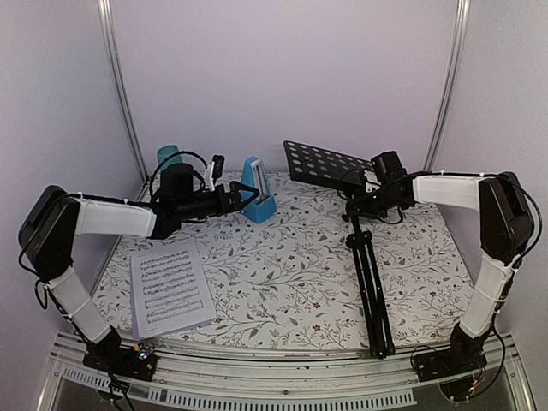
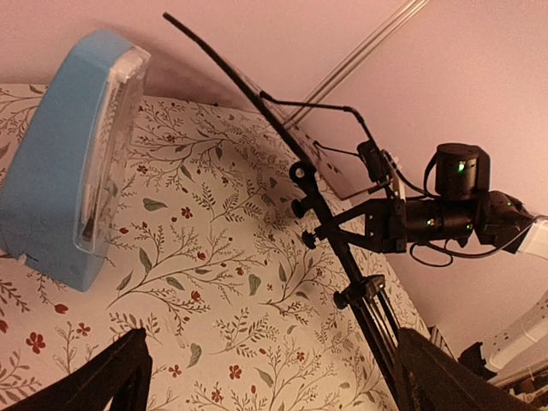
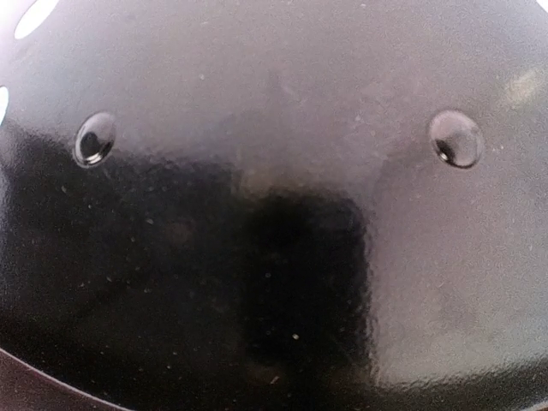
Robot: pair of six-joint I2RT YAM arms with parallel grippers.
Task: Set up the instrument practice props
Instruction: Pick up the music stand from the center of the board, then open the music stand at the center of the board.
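The black music stand [image 1: 368, 274] lies along the right side of the cloth, its perforated tray [image 1: 327, 163] raised off the table at the far end. My right gripper [image 1: 357, 204] is shut on the stand's neck just below the tray. That tray [image 3: 274, 128] fills the right wrist view and hides the fingers. The blue metronome [image 1: 257, 201] stands upright at the back middle. My left gripper [image 1: 242, 199] hovers open just left of it with nothing between its fingers, the metronome [image 2: 64, 171] being ahead and to the left. A white sheet-music page [image 1: 169, 287] lies flat at the near left.
A teal cup [image 1: 169, 156] stands at the back left behind my left arm. The floral cloth [image 1: 282, 274] covers the table. Walls close in behind and on both sides, and a metal rail [image 1: 282, 364] runs along the near edge.
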